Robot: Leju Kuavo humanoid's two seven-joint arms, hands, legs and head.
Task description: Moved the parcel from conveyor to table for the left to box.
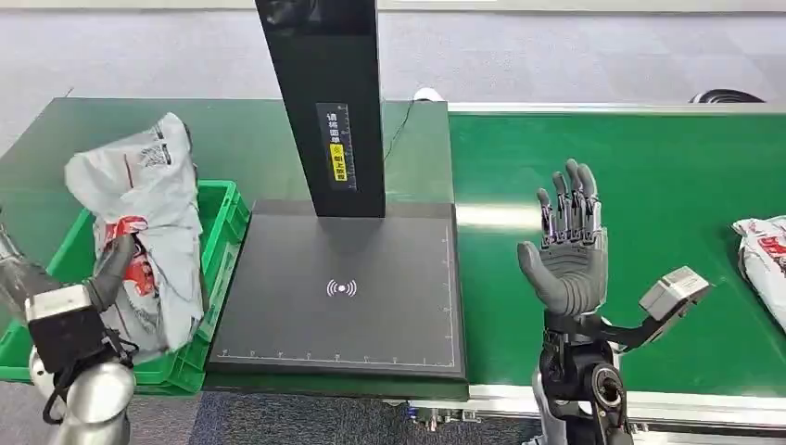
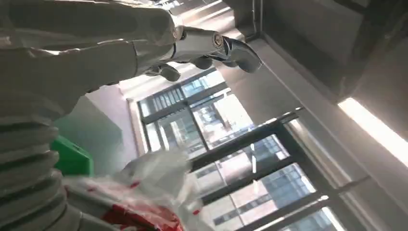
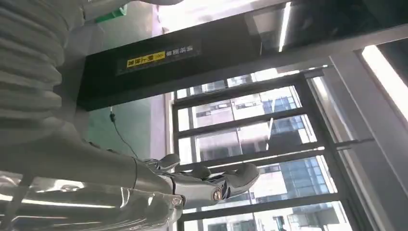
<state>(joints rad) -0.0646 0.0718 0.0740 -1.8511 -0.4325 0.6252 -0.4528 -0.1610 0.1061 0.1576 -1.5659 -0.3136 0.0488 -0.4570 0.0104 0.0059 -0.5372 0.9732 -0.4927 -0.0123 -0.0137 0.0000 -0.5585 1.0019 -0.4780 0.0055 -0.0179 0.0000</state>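
Observation:
A crumpled white parcel with red print stands upright in the green box at the left. My left hand is low beside it, with the thumb lying against the parcel's front. In the left wrist view its fingers stretch out straight, apart from the parcel. My right hand is raised over the green conveyor, upright, fingers spread, holding nothing. Its fingers also look straight in the right wrist view. A second white parcel lies on the belt at the far right.
A black scanning plate with a tall black post sits on the table between the box and the conveyor. The conveyor's metal front rail runs along the near edge.

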